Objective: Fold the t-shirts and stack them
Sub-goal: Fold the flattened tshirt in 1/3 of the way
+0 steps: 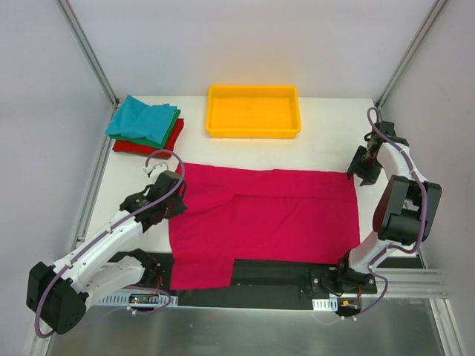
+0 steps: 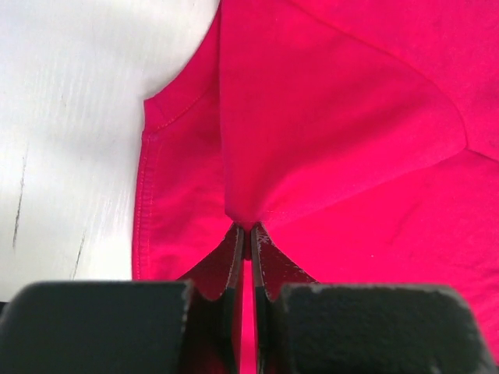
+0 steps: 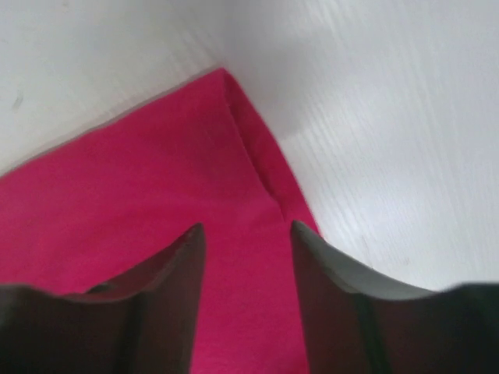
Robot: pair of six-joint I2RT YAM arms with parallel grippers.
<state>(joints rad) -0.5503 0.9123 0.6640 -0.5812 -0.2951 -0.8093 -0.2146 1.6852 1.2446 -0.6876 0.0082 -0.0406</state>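
Observation:
A magenta-pink t-shirt (image 1: pixel 274 219) lies spread across the middle of the white table. My left gripper (image 1: pixel 177 194) is shut on a pinch of its cloth near the left edge; the left wrist view shows the fabric (image 2: pixel 327 148) pulled into a fold at my closed fingertips (image 2: pixel 248 231). My right gripper (image 1: pixel 364 172) is open and empty, hovering over the shirt's far right corner (image 3: pixel 234 101), with nothing between the fingers (image 3: pixel 187 257). Folded teal (image 1: pixel 141 119), green (image 1: pixel 172 127) and red (image 1: pixel 148 147) shirts sit stacked at the back left.
A yellow plastic tray (image 1: pixel 254 111) stands at the back centre. Grey walls and metal frame posts enclose the table on the left, right and back. A black strip runs along the table's near edge (image 1: pixel 282 282).

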